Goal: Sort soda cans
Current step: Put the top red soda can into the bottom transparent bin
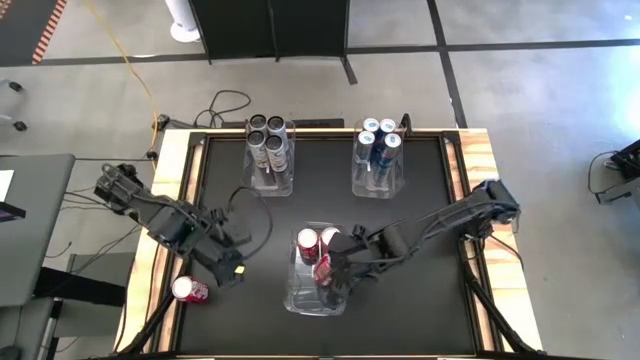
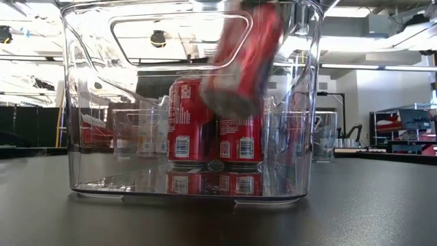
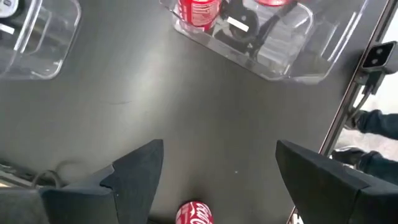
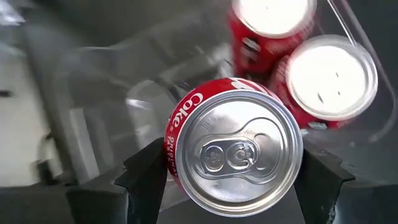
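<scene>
A clear bin (image 1: 300, 300) at the table's near middle holds two upright red cans (image 1: 308, 240) (image 1: 330, 237), which also show standing on its floor in the low view (image 2: 188, 123) (image 2: 239, 140). My right gripper (image 1: 335, 265) is inside this bin, shut on a third red can (image 4: 233, 152) that is tilted above the floor (image 2: 242, 58). A fourth red can (image 1: 190, 290) stands upright at the table's left near edge. My left gripper (image 1: 232, 270) hovers open just right of it, and the can (image 3: 194, 213) shows between its fingers (image 3: 134, 177). My right gripper holds the red can by its side wall just below the top rim (image 4: 174, 143), pinched between the two fingers (image 4: 146, 180). They come from the can's top end, slanting down from the table's right. The can is tilted and lifted clear of the bin floor.
A bin with several dark cans (image 1: 270, 140) stands at the far left of the mat, and a bin with several blue-and-silver cans (image 1: 378, 140) at the far right. Open black mat (image 1: 420, 300) lies between and beside the bins. Cables (image 1: 225, 105) lie beyond the far edge.
</scene>
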Motion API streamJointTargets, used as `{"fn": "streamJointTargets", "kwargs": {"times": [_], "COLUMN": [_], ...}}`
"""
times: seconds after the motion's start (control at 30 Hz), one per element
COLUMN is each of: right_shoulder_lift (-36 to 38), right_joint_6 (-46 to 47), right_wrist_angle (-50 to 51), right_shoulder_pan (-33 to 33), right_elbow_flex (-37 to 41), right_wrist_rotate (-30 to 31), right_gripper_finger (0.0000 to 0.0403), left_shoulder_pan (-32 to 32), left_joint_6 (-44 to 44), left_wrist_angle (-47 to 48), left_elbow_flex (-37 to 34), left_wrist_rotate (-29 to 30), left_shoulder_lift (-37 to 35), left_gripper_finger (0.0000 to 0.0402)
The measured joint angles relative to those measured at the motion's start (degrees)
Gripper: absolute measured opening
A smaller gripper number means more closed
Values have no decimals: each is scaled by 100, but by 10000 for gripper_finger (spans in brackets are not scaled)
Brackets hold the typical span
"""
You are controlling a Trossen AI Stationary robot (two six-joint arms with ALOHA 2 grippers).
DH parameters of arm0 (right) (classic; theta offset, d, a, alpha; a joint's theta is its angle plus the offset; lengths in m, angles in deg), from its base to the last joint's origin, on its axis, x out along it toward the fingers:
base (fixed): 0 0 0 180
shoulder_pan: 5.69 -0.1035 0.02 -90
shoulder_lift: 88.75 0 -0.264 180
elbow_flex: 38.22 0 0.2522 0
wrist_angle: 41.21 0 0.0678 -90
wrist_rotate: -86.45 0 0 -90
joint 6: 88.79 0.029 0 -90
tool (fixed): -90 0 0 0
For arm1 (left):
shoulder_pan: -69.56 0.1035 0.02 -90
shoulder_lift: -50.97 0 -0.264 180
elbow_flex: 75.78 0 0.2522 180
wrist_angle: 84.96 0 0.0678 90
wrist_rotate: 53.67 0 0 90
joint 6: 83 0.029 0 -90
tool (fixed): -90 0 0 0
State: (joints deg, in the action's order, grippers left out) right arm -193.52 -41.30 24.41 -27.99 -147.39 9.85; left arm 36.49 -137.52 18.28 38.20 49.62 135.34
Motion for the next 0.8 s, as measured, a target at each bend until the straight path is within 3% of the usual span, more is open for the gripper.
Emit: {"fn": "streamJointTargets", "kwargs": {"times": [0.3,0.8], "right_shoulder_lift": [-641,-693], "right_joint_6": [778,668], "right_wrist_angle": [372,450], "right_shoulder_pan": [34,165], "right_elbow_flex": [0,0], "right_wrist_rotate": [157,423], "right_gripper_finger": [286,286], "left_shoulder_pan": [-414,-936], "left_joint_6": [288,-304], "left_wrist_angle": [-98,19], "left_elbow_flex": [0,0], "left_wrist_rotate": [-22,-26], "left_shoulder_lift": [3,17], "left_gripper_finger": [304,349]}}
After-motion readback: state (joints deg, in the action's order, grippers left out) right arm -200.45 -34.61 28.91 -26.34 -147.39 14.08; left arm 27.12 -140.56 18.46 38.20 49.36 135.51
